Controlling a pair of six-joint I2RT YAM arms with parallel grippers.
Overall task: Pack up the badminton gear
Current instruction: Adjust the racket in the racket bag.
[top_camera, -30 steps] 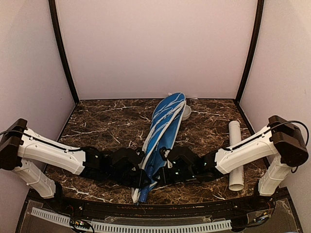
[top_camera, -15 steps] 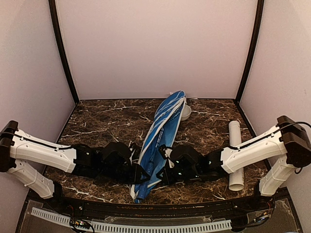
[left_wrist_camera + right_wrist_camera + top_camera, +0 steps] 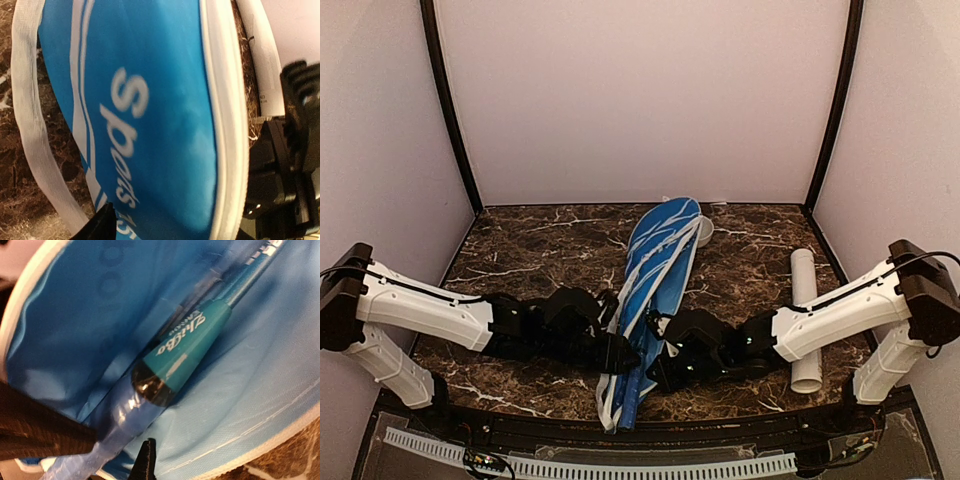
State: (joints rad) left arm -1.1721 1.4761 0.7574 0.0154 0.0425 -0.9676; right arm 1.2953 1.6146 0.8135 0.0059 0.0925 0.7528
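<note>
Racket cover (image 3: 658, 280) lies diagonally mid-table, a gripper on each side of its near end.
Right gripper (image 3: 662, 372) clenched at the cover's open mouth, racket handle (image 3: 182, 350) inside it. Left gripper (image 3: 623, 357) against the cover's left edge, fingers opening.

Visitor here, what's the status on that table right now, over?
Right gripper shut at near end of racket cover; left gripper alongside, opening. Racket handle inside. White tube apart at right, not packed.
</note>
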